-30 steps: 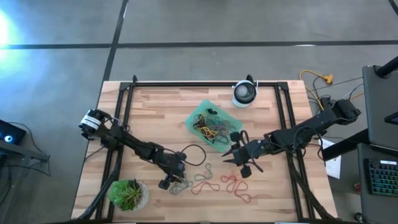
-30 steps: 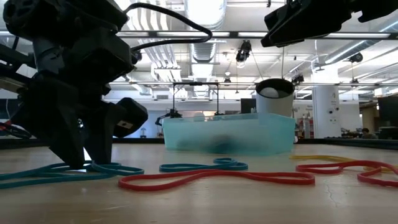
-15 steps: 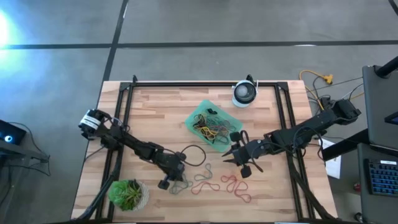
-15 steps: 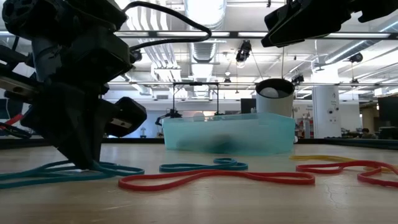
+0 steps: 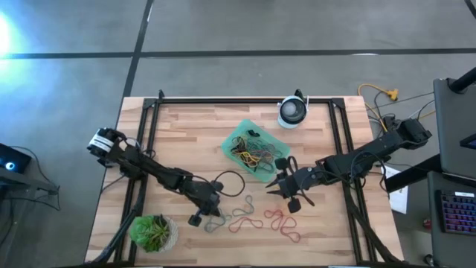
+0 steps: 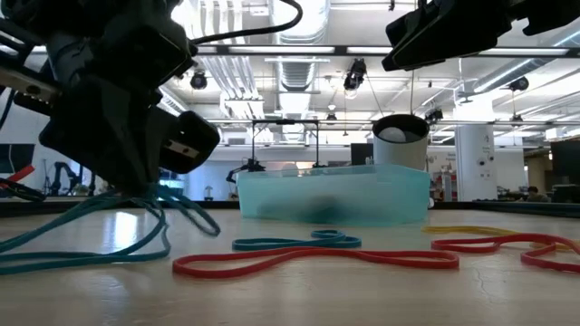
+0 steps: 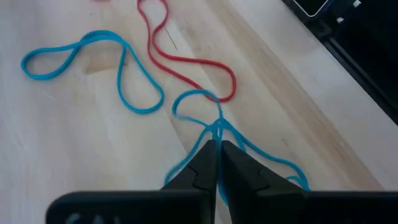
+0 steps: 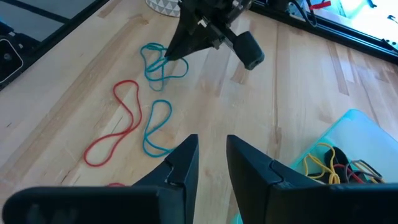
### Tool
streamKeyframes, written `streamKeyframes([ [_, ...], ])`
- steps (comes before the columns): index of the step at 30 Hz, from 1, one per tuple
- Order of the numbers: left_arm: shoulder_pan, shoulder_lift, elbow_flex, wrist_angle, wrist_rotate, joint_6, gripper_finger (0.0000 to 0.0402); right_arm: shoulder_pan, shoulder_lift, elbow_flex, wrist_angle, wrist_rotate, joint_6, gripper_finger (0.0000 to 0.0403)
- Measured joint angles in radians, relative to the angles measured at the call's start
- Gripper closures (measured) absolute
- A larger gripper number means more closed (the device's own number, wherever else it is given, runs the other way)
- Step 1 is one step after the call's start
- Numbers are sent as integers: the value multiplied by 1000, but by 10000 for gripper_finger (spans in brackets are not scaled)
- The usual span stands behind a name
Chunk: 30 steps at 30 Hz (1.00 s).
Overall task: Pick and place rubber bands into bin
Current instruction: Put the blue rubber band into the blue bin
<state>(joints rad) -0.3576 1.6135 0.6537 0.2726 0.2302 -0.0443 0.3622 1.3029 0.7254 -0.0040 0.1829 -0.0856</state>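
On the worktop [image 5: 186, 126] near the frame's middle sits the bin [image 5: 254, 151]. Lower left of it, the left gripper [image 7: 217, 147] has its jaws clamped on a blue rubber band [image 7: 211, 127]. Just right of the bin, the right gripper [image 8: 211, 146] hangs, jaws a little apart.

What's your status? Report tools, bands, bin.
Left tool shut on blue rubber band, lifting it. Right tool open, empty, beside bin. Red band on table, path clear.

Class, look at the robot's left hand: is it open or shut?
Shut. The left hand has its fingers pressed together on a blue rubber band, lifted off the table.
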Motion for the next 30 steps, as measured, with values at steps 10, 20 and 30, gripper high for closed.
streamKeyframes([
  [10,0,2,-13,-2,0,-1,398,0,0,0,0,0,0,326],
  [20,5,70,-14,11,-23,6,398,0,0,0,0,0,5,327],
  [30,18,76,-12,34,-30,33,397,0,0,0,0,0,8,322],
])
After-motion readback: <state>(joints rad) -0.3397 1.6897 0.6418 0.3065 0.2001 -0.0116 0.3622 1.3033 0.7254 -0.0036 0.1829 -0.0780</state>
